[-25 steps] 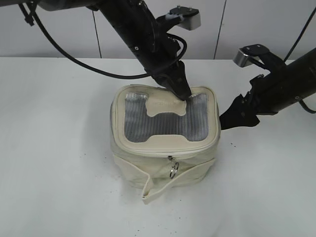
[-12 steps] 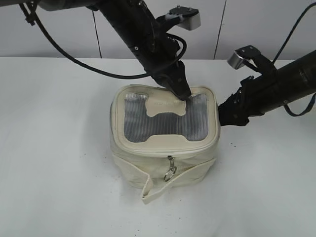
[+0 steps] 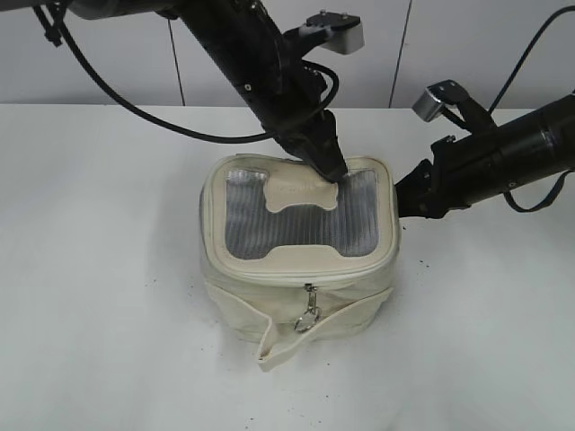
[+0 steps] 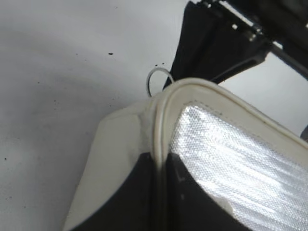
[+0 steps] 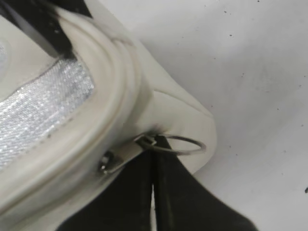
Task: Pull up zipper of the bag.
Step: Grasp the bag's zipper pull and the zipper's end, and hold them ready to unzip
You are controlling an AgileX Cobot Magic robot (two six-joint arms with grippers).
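From outside I see the bag [image 3: 299, 256] on the white counter [image 3: 99, 269], my left tool [image 3: 331, 171] clenched on its lid rim. Only my right wrist view shows the right tool [image 5: 153, 166] clamped on the zipper [image 5: 122, 154] pull at the ring; outside, the bag hides that grip.

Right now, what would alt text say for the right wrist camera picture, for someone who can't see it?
Two black gripper fingers, pressed together, pinch the silver metal zipper pull at a rounded corner of the small cream-white fabric bag. The pull's wire ring sticks out sideways over the speckled white table, and a patch of the lid's shiny grey mesh window shows on the left.
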